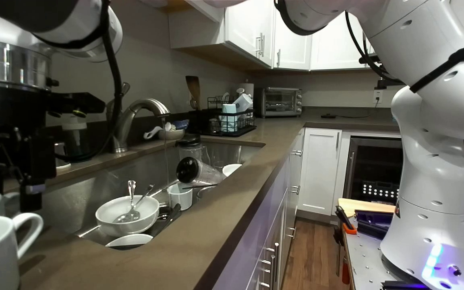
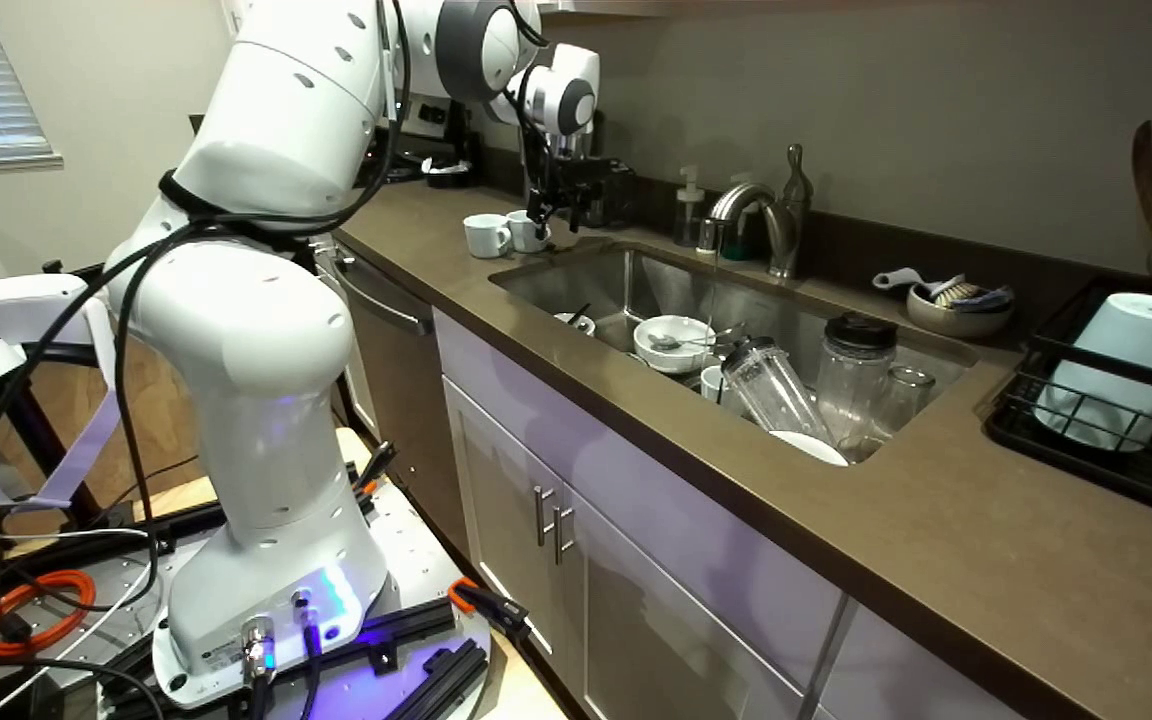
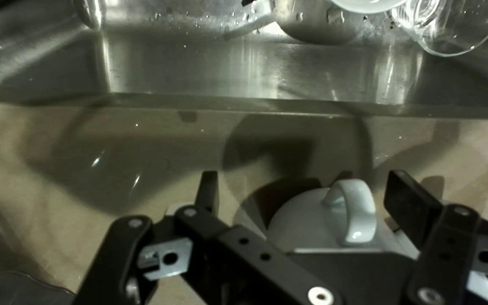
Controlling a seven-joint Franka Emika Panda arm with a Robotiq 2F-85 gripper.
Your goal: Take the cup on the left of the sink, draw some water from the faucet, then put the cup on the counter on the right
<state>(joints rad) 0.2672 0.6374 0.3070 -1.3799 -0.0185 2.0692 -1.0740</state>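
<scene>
Jaws stand spread, the white mug between them in the wrist view, its handle nearer one jaw; best to centre on the body before squeezing gently.

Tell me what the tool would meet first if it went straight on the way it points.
Probably the white mug nearer the wall: the tool points down with it showing between open jaws. Depth is unclear; the jaws could instead straddle it and touch the countertop first.
</scene>
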